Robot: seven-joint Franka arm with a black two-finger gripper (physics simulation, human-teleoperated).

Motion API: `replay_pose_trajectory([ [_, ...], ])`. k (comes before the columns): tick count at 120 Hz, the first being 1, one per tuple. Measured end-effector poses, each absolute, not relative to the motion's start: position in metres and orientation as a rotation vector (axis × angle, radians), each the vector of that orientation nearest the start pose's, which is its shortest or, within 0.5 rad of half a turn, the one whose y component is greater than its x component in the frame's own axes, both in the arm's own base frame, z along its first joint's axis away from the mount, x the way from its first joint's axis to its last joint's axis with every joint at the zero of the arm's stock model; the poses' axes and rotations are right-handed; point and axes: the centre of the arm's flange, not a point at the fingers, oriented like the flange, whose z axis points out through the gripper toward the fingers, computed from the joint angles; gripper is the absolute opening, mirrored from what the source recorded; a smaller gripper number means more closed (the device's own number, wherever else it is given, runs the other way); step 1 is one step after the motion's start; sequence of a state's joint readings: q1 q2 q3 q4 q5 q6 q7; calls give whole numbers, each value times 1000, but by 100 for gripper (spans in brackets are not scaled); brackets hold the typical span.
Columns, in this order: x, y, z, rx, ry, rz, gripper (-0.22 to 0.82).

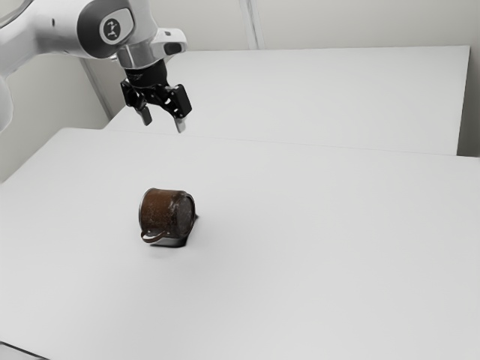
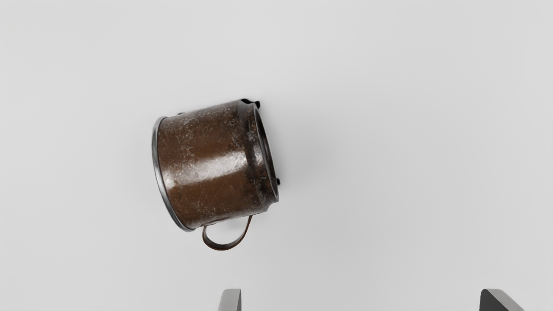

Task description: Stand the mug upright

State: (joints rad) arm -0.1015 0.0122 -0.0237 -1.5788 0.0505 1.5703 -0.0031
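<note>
Your end effector (image 1: pixel 163 120) hangs above the surface (image 1: pixel 315 255), released and spread wide around nothing, which leaves you free to choose a grip. The mug (image 1: pixel 161 213) lies on its side on that surface, base (image 1: pixel 184 214) toward the exterior view's right, rim (image 2: pixel 160 177) toward its left. The handle (image 2: pixel 221 247) juts out sideways (a likely brake on rolling), so you'd probably grip the body, lift, then turn the base down.

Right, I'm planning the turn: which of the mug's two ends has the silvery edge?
The end toward the exterior view's left, ringed by a silvery edge; the other end is mostly dark.
</note>
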Motion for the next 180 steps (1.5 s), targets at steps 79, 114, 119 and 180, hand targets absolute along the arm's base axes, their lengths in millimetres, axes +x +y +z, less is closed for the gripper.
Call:
replay_pose_trajectory([
  [79,541,35,593,-3176,-44,112,60],
  [114,548,114,553,-3281,-169,173,60],
  [119,547,119,545,-3299,-170,181,60],
  [180,550,120,459,-3521,-8,120,60],
])
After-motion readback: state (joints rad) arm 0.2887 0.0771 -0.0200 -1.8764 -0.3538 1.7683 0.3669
